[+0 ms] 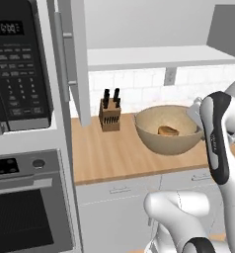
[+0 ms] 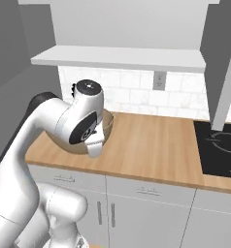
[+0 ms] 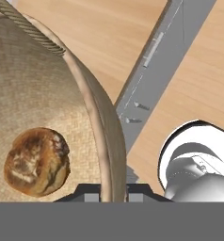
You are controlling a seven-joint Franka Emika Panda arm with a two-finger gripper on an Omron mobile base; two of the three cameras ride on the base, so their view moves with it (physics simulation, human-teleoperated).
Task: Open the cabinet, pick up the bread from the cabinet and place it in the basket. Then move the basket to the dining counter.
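The gripper (image 3: 113, 190) is clamping the near-right rim of the basket (image 3: 102, 136), one finger inside the wall and one outside. The bread (image 3: 36, 161) is lying on the basket's woven floor, left of the pinched rim. The basket is held above the wooden worktop (image 1: 104, 153), right of the knife block (image 1: 110, 112). The cabinet (image 1: 78, 59) door is standing open above the block, edge-on.

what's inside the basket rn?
The bread lies on the floor of the basket. The gripper is shut on the basket's rim; the near side is hidden.
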